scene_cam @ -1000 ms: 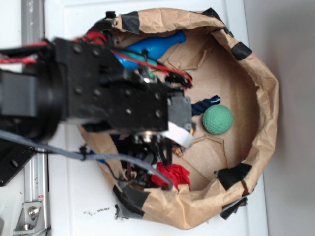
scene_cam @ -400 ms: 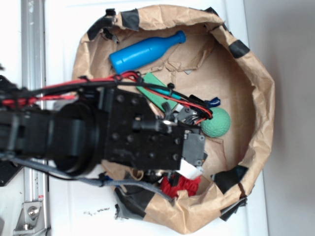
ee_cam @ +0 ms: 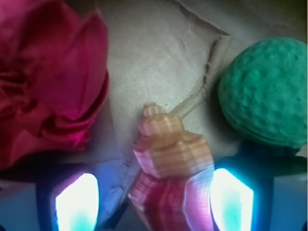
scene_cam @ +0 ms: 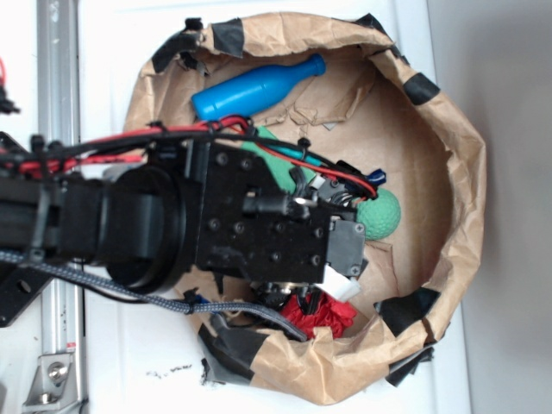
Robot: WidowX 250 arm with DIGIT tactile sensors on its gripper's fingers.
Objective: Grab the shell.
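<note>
Shell sits between spread fingers, nearer right-side pad, long axis pointing away from gripper; jaws apart, nothing gripped yet.

No text, label, brand, number or sign can be read on anything in either view.
</note>
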